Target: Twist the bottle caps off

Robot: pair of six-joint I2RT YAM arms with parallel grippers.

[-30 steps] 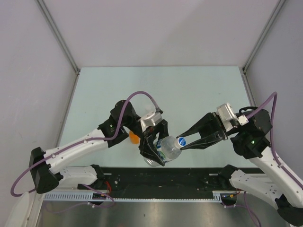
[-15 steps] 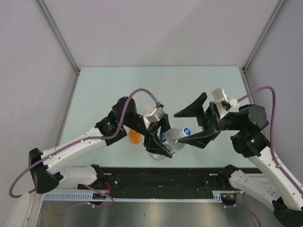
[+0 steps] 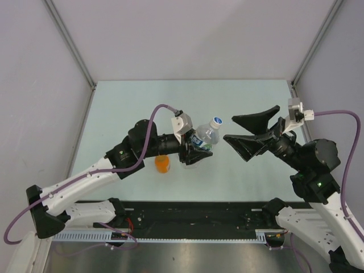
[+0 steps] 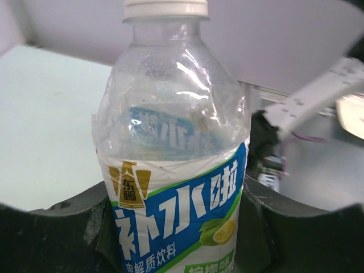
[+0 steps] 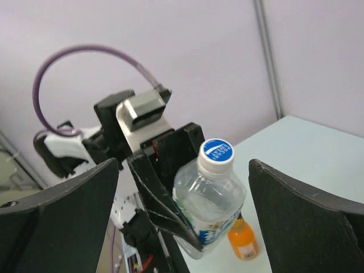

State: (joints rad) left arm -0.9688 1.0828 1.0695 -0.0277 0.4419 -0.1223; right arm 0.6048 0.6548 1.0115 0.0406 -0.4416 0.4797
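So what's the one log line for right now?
left gripper: shut on blue-label bottle | right gripper: open, clear of cap | cap: on | orange bottle: on table

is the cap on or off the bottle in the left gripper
On: the blue-topped cap sits on the neck of the clear bottle, clamped in the left gripper; the right gripper is open.

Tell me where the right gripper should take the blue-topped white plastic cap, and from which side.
Take the blue-topped white plastic cap by its round side wall, straddling it. Probably come in top-on from the side of the open right gripper: the clear blue-labelled bottle tilts its cap that way, and the left gripper clamps the body, leaving only neck and cap free.
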